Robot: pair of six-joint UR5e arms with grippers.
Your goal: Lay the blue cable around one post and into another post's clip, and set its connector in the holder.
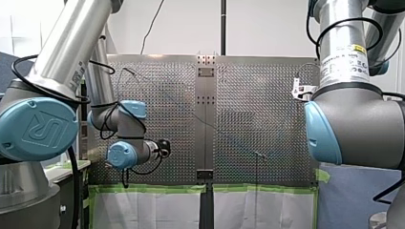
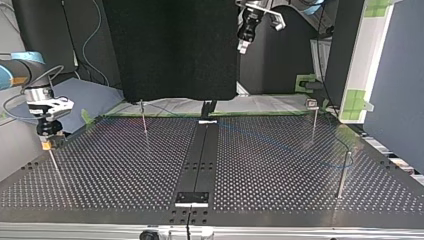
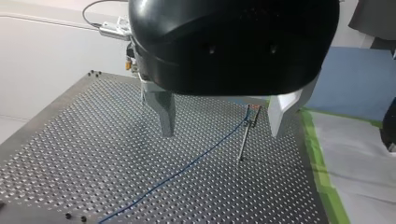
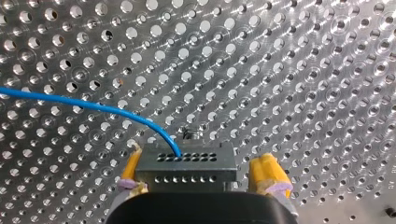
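In the right wrist view my right gripper [image 4: 200, 157] is open, its yellow pads [image 4: 265, 170] on either side of a dark connector block [image 4: 187, 171]. One pad is close against the block and a gap shows at the other. The blue cable [image 4: 93, 106] enters the block's top and curves away over the perforated plate. In the left wrist view my left gripper [image 3: 222, 130] hangs open above the table, its metal fingers [image 3: 163, 112] holding nothing. Below it the blue cable [image 3: 187, 168] runs from a thin post with a clip [image 3: 250, 116]. The top view shows my right gripper [image 2: 46, 142] low and my left gripper [image 2: 243, 46] high.
Thin upright posts [image 2: 144, 119] [image 2: 314, 122] [image 2: 342, 172] stand on the perforated table [image 2: 125, 170]. A dark centre strip [image 2: 200, 155] splits the table. Green tape [image 3: 322, 163] and white sheeting edge the table on the arms' side. A black panel [image 2: 170, 45] stands behind it.
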